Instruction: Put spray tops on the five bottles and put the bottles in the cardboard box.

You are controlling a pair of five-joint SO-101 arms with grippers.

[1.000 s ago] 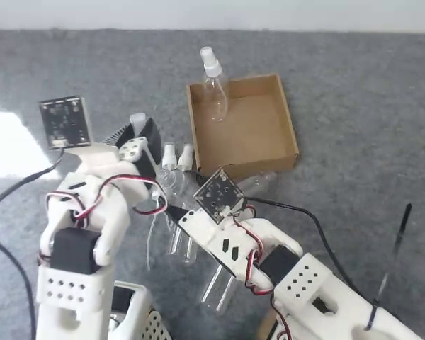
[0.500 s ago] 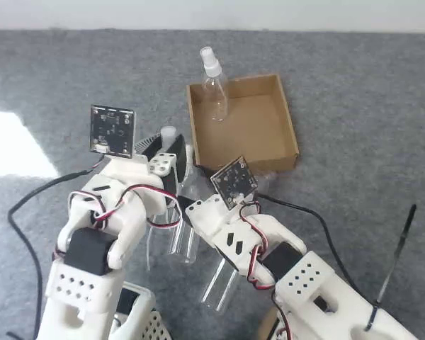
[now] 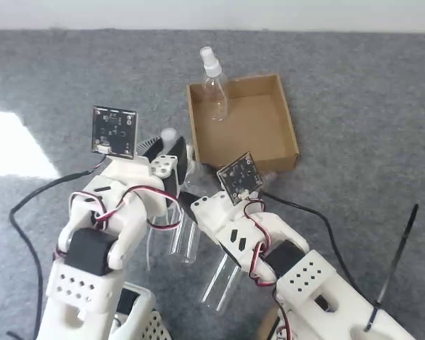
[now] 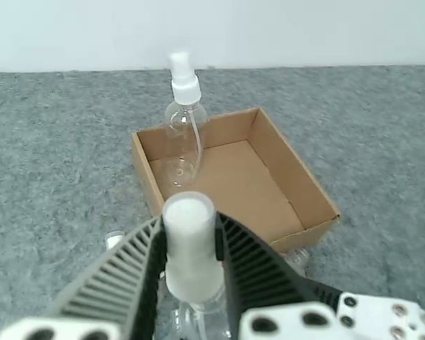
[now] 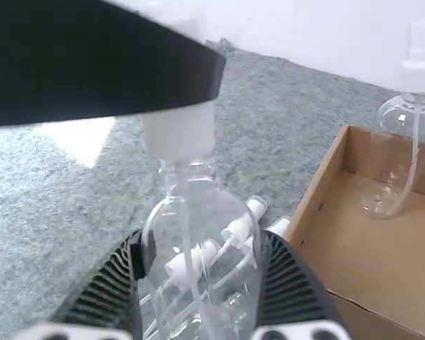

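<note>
A white plastic spray top [image 4: 189,212] is clenched in the left gripper [image 4: 190,227], its ribbed black jaws pressed against both sides so that it can be turned or pushed down. Directly beneath it, a clear round-shouldered plastic bottle [image 5: 198,234] is gripped around its body by the right gripper [image 5: 202,280] and kept upright. The neck is thereby steadied while the top, with its thin tube hanging inside, is seated on it. The pair is held just left of the shallow brown cardboard box [image 3: 292,134], apparently so that only a short transfer is needed afterwards.

One finished clear bottle with a white spray top [image 3: 214,95] stands in the far left corner of the box, which leaves most of the floor free for the others. Further clear bottles [image 3: 184,244] lie on the grey carpet [image 3: 354,85] near the arms, within easy reach. Whether tops are fitted to them cannot be told. By this reckoning one bottle is boxed, a second is being capped, and the rest remain to be done.
</note>
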